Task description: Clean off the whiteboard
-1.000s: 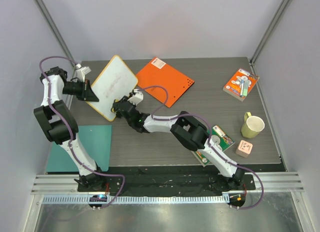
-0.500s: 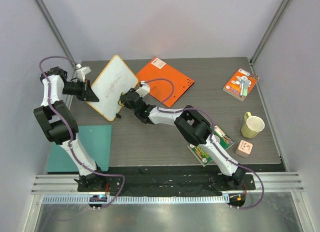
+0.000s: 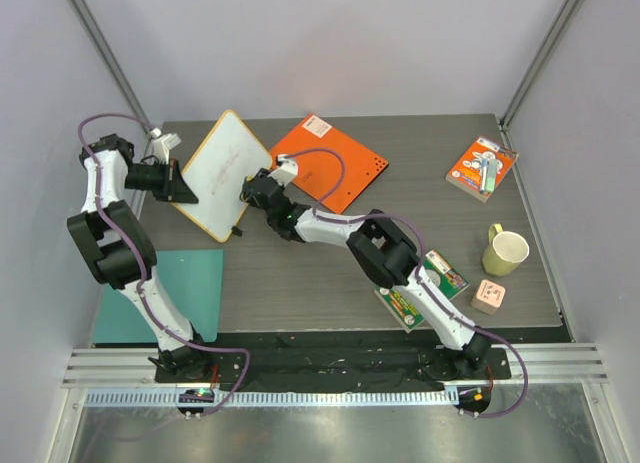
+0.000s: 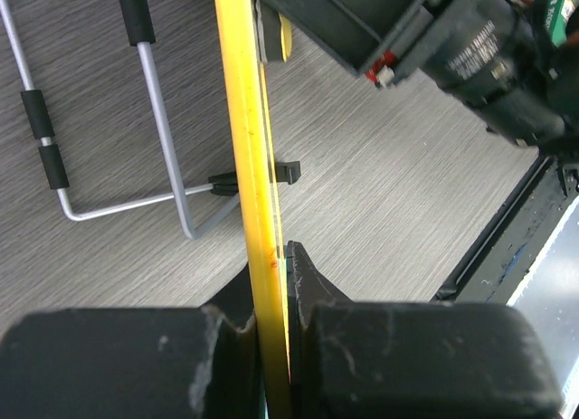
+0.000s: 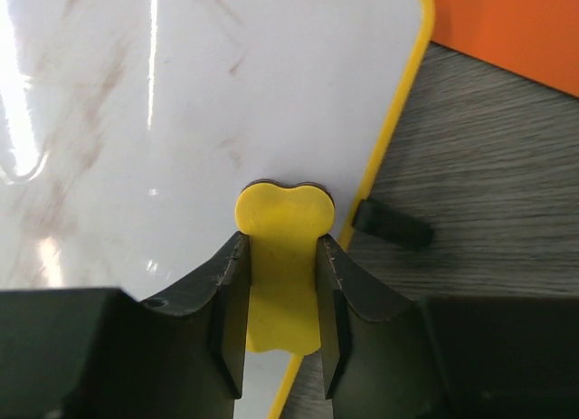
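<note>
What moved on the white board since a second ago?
The right gripper, shut on the yellow eraser, slid over the whiteboard from its near corner toward the far side, along the right edge. The left gripper stayed clamped on the board's left edge. The board itself, the orange board and the mug did not move.

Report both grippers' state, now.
Left gripper: closed, clamping the edge of the whiteboard.
Right gripper: closed, holding the yellow eraser.
</note>
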